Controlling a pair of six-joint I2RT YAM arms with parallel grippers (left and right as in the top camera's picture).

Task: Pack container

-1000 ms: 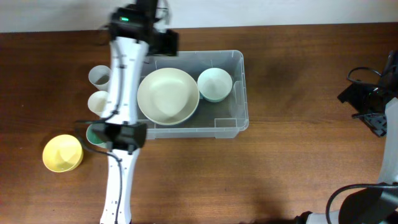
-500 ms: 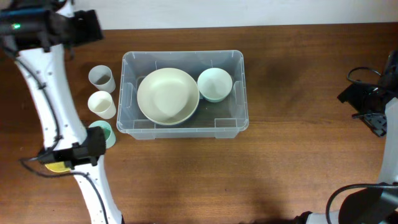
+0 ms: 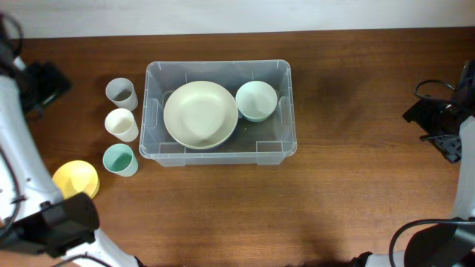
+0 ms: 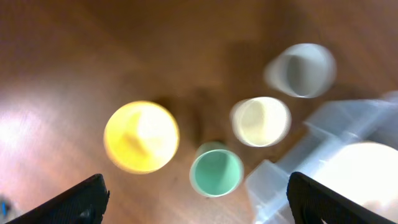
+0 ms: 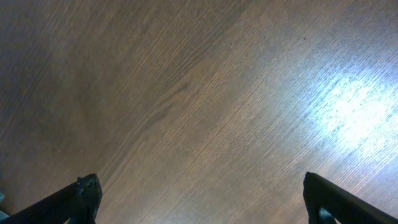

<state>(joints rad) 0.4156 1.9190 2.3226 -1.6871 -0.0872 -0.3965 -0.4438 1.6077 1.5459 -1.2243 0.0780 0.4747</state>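
The container point(image 3: 291, 111), a large clear plastic bin, is seen standing on the wooden table point(image 3: 356, 200) a little left of the middle, its long side running left to right. Two bowls are held inside it: a large cream bowl point(image 3: 200, 115) is set in the left and middle part, and a smaller pale green bowl point(image 3: 257, 100) is set just beside it, toward the far right corner. The right front part of the bin's floor is left bare.

Just outside the container's left wall, three cups are lined up from far to near: a grey cup point(image 3: 121, 93), a cream cup point(image 3: 121, 124) and a green cup point(image 3: 119, 159), all upright with their mouths up. A yellow bowl point(image 3: 76, 179) is placed further left of the green cup, near the table's left edge.

In the left wrist view, blurred by motion, the left gripper point(image 4: 196, 198) is shown high above the cups and the yellow bowl, its jaws spread wide and nothing held between them. The right gripper point(image 5: 202, 199) is kept well apart from the container at the table's right edge, over bare wood, its jaws likewise spread wide and empty.
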